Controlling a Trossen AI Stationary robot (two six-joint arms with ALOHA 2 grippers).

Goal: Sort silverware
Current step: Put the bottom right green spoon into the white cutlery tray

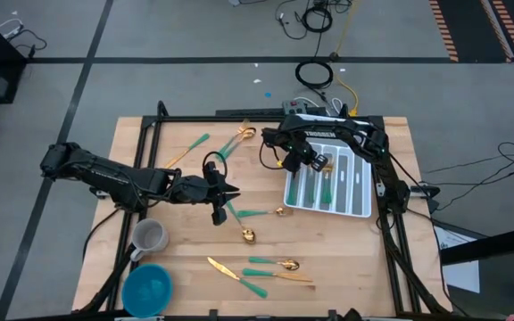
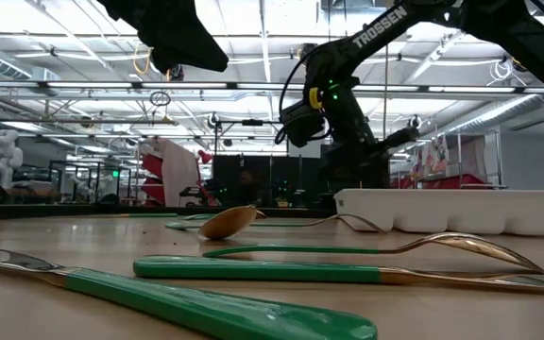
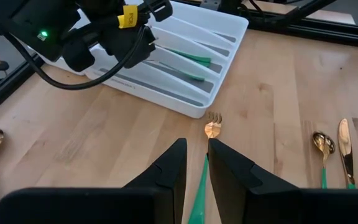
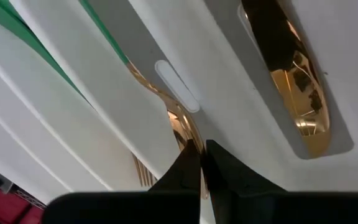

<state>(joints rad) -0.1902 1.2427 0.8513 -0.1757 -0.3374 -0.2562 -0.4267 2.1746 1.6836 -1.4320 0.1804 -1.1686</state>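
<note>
The silverware has gold heads and teal handles. One fork [image 1: 259, 212] lies flat on the table, its head toward the white tray [image 1: 360, 192]. My left gripper [image 3: 196, 149] hovers above the fork's handle end, open, and the handle [image 3: 199, 186] shows through its gap. My right gripper [image 4: 201, 152] is shut and points down into a tray compartment, holding a gold fork [image 4: 166, 106] there. Other pieces lie in the tray [image 3: 191, 59]. A spoon [image 1: 249, 236] rests near the table's middle. My right gripper's shut fingertips come from above at the head [image 4: 182, 127] of the fork in the tray compartment. The fork's head is between the fingers, with another fork's tines [image 4: 145, 175] showing beside them in the next compartment.
More silverware lies loose: two pieces near the far edge [image 1: 194, 147] [image 1: 239, 138], and a knife [image 1: 224, 269] and spoon [image 1: 279, 265] near the front edge. A grey mug [image 1: 150, 236] and a blue bowl [image 1: 147, 290] stand at the front left.
</note>
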